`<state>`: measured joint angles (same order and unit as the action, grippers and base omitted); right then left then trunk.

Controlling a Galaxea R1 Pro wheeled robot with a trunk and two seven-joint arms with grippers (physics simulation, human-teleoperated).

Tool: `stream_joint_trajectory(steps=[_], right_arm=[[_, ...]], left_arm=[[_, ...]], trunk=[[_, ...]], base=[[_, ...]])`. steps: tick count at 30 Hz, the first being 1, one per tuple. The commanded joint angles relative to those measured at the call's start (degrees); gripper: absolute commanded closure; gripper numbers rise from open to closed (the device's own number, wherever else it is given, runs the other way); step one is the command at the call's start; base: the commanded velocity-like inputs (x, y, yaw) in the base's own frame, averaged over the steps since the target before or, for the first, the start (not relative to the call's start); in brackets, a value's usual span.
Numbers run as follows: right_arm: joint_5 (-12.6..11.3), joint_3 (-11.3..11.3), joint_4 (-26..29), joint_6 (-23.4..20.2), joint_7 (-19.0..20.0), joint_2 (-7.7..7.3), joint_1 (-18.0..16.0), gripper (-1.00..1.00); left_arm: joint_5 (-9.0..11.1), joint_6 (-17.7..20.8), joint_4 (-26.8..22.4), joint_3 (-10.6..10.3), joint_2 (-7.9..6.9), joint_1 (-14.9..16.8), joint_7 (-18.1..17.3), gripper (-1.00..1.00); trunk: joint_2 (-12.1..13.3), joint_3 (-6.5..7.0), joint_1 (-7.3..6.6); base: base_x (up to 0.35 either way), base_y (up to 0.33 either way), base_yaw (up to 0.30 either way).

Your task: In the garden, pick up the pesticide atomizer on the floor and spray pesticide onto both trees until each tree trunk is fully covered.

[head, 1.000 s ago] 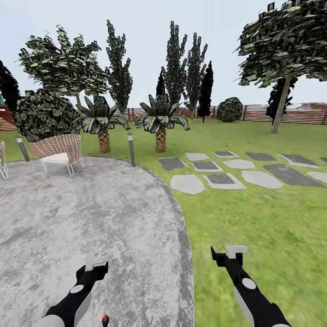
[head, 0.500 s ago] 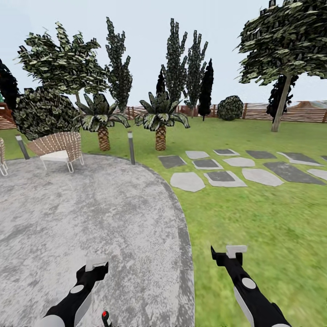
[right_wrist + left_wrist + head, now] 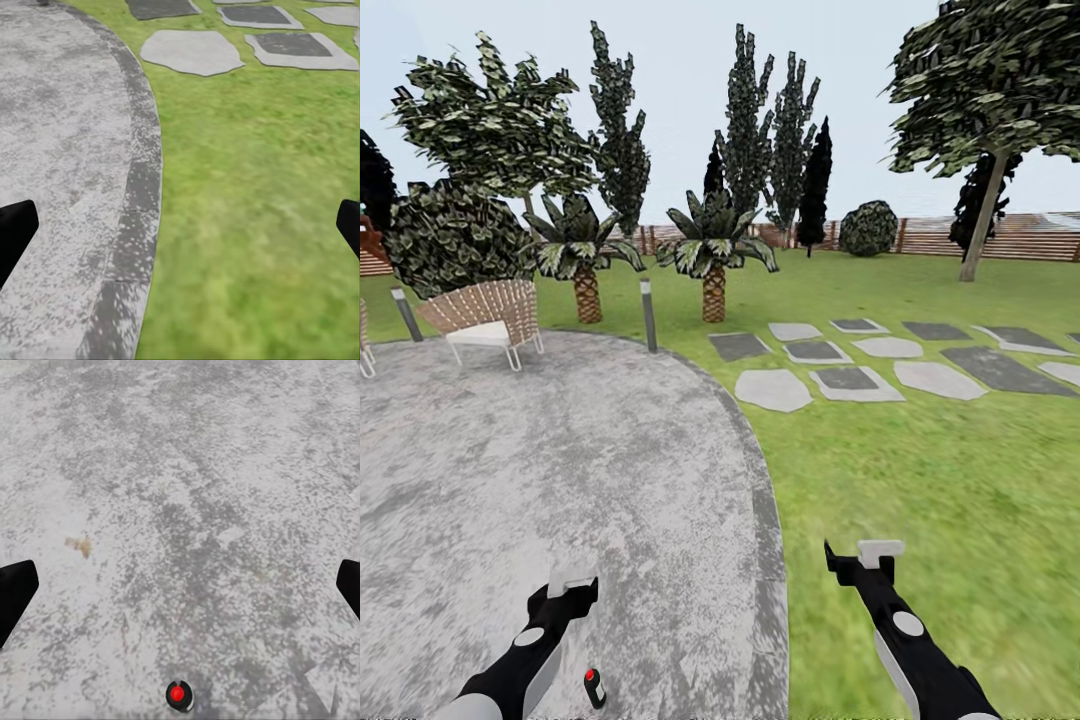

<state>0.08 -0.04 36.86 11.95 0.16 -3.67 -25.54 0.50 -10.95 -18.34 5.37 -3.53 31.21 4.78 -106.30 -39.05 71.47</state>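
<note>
While the head view shows trees, the left gripper (image 3: 180, 585), wide open and empty, overlooks the pesticide atomizer (image 3: 178, 694)

— How many bottles do we count on the paving (image 3: 560, 460)?
— One bottle (image 3: 594, 688), red-topped. We count two robot arms, a left arm (image 3: 525, 650) and a right arm (image 3: 910, 640).
— And the palms?
— Two: a left palm (image 3: 582, 262) and a right palm (image 3: 712, 250). Two grey lamp posts too, a nearer post (image 3: 648, 315) and a farther post (image 3: 404, 314).
— Chairs?
— One whole slatted chair (image 3: 488, 318). We count about eleven stepping stones (image 3: 773, 390) in the grass (image 3: 920, 480), though the edge cuts some off.
</note>
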Motion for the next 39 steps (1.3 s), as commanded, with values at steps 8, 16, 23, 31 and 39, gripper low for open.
stream_joint_trajectory(steps=[8, 16, 23, 31, 39], right_arm=[[0.01, 0.01, -0.04, 0.18, 0.02, 0.04, -0.04, -1.00], [0.01, 0.03, -0.04, 0.18, 0.02, 0.05, -0.04, -1.00], [-0.01, -0.01, 0.02, 0.18, 0.02, 0.06, -0.04, -1.00], [0.01, 0.04, -0.03, 0.18, 0.02, 0.06, -0.04, -1.00], [0.01, 0.04, -0.07, 0.18, 0.02, 0.06, -0.04, -1.00]], left_arm=[[0.03, -0.21, 0.06, 0.08, 0.01, 0.04, 0.05, -1.00], [0.03, -0.21, 0.06, 0.08, 0.01, 0.03, 0.05, -1.00], [0.03, -0.21, 0.08, 0.08, 0.01, 0.01, 0.05, -1.00], [-0.01, -4.22, 0.25, 0.06, 0.09, -0.32, 0.08, -1.00], [-0.07, -5.40, 0.20, 0.06, 0.05, -0.74, 0.11, -1.00]], trunk=[[-3.25, -2.23, 1.75], [-6.46, -4.39, 3.51], [-9.27, -6.29, 5.05], [-12.47, -8.46, 6.81], [-15.68, -10.62, 8.56]], base=[[0.000, 0.000, 0.000], [0.000, 0.000, 0.000], [0.000, 0.000, 0.000], [0.000, 0.000, 0.000], [0.000, 0.000, 0.000]])
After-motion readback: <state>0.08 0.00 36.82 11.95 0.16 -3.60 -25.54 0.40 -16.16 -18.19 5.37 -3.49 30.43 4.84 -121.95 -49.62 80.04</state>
